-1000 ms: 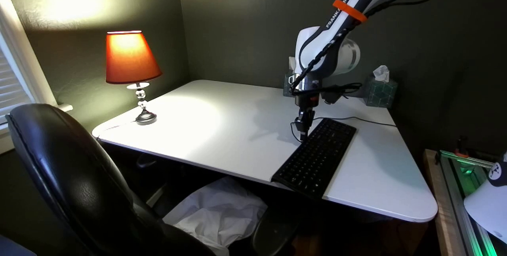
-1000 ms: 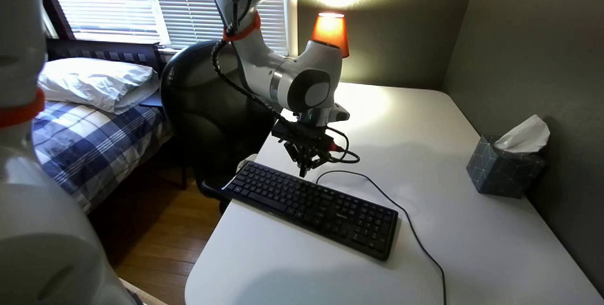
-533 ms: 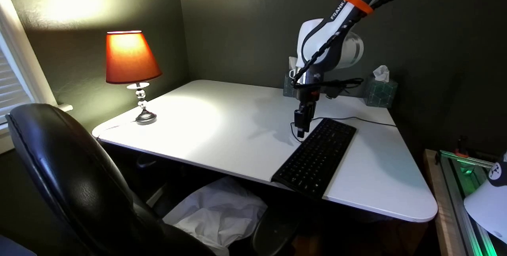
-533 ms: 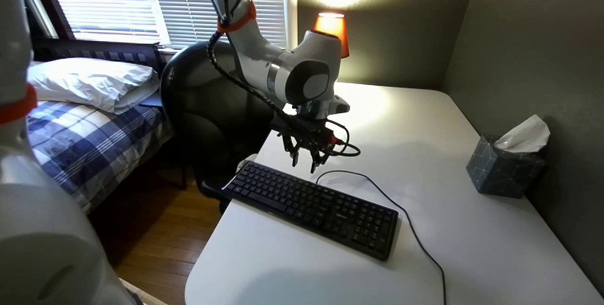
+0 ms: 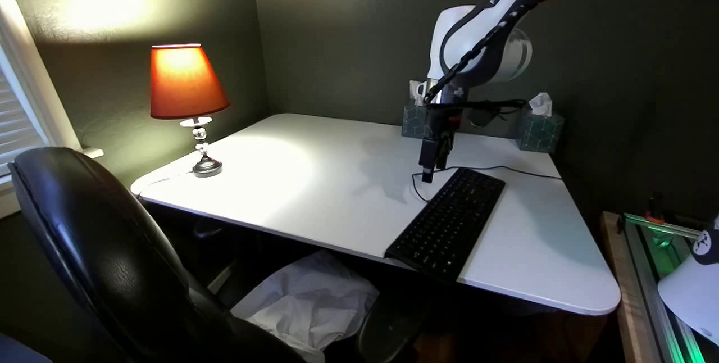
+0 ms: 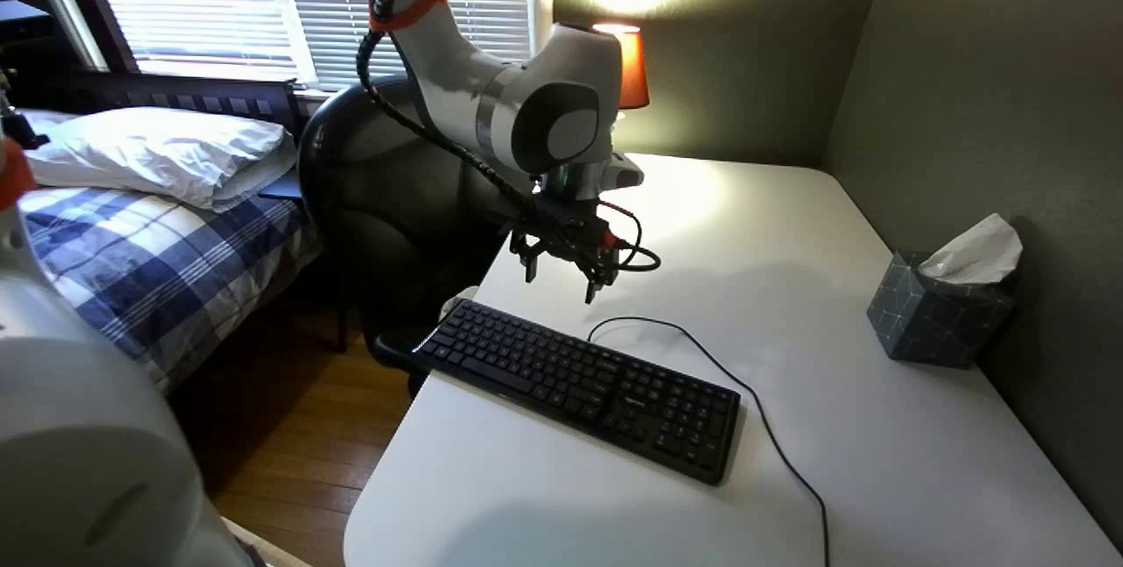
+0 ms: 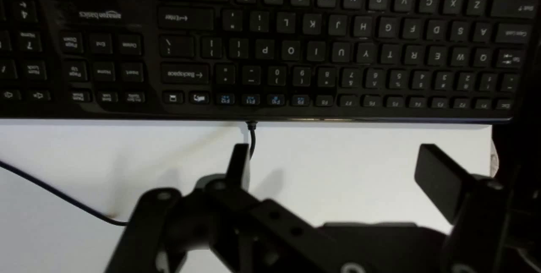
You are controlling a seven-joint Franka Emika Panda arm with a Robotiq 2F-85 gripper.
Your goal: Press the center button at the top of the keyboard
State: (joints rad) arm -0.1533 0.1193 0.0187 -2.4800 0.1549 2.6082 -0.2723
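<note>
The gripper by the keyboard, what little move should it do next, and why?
It should probably lift a bit farther away. The gripper is open and higher now; a second ago it looked shut, down by the top edge of the keyboard. So the press may be finished, though I can't be sure it worked.

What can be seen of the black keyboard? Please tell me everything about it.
The keyboard is long, flat and black, seemingly plastic, with pale-marked dark keys, a number pad, four blue-marked function keys and an "amazon basics" label. It lies keys up on the white desk, its Esc end jutting slightly past the desk's edge. A thin black cable leaves its top edge near the middle. The open gripper hangs clear of it.
</note>
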